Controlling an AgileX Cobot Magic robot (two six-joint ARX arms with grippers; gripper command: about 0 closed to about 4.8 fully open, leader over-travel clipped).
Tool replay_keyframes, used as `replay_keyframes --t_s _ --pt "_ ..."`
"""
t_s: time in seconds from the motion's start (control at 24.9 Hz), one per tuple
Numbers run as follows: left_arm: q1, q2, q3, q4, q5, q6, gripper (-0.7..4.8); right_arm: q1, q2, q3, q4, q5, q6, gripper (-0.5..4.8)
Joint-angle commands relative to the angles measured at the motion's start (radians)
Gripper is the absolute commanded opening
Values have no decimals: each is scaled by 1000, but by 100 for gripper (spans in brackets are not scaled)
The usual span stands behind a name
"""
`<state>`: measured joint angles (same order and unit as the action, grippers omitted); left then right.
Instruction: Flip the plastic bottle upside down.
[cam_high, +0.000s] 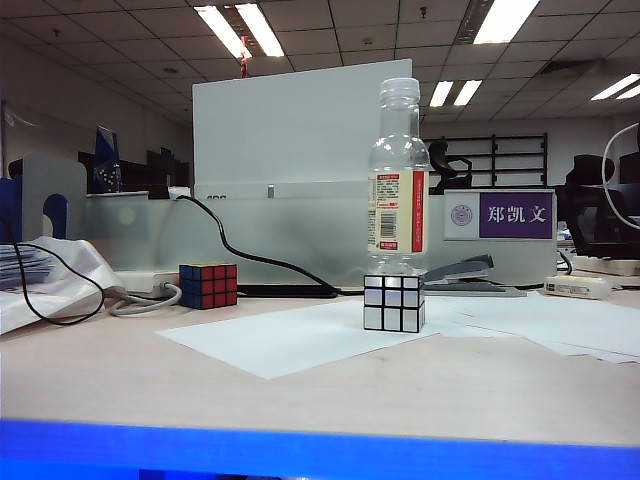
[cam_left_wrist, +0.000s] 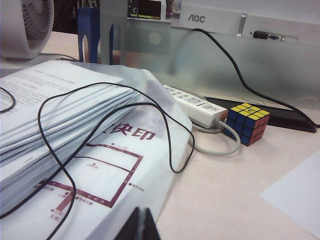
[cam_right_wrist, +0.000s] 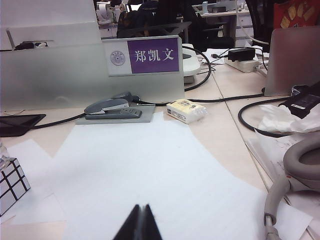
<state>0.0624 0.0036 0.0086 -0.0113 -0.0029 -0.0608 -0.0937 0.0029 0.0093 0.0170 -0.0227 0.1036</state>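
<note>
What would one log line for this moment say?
bottle: upright on silver cube | left gripper: shut, over papers | right gripper: shut, over sheet | flip: not started

red-striped label (cam_high: 397, 211), silver mirror cube (cam_high: 393, 303)

Bright ceiling panel lights (cam_high: 240, 30), soft shadows, slightly soft focus, blue bottom band.

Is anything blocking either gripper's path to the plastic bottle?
Nothing visible does. The plastic bottle stands upright on the silver cube; only paper lies before the shut right gripper. The shut left gripper sits by paper stacks.
</note>
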Motion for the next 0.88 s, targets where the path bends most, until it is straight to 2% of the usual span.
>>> replay_keyframes --t_s 0.04,0.4,0.44,0.48,0.56,0.64,0.68,0.72,0.76,0.84,0.88 --pt "1 -2 1 16 4 0 -5 0 -2 -8 13 -3 1 -8" --pt "2 -2 1 16 4 0 -5 1 -2 -8 16 -10 2 -8" --pt "1 -2 1 17 7 0 -5 1 -2 -8 17 -37 32 -8" --pt "1 -2 1 16 11 -10 -5 1 -2 -8 17 -92 120 -8" --pt "1 -2 1 21 11 -92 -5 1 -2 -8 75 -204 272 -8" --pt "1 -2 1 46 34 -188 -5 2 -2 -8 210 -291 338 -8" --pt "1 -2 1 55 69 -222 -5 3 -2 -7 276 -315 364 -8" --pt "1 -2 1 80 145 -227 -5 6 -1 -7 337 -320 380 -2" --pt "1 -2 1 108 242 -223 -5 19 2 -7 372 -312 379 26" --pt "-2 -1 1 202 470 -225 -6 61 44 -3 436 -282 377 122" --pt "-8 -1 1 243 535 -228 -6 94 96 -3 485 -283 366 151"
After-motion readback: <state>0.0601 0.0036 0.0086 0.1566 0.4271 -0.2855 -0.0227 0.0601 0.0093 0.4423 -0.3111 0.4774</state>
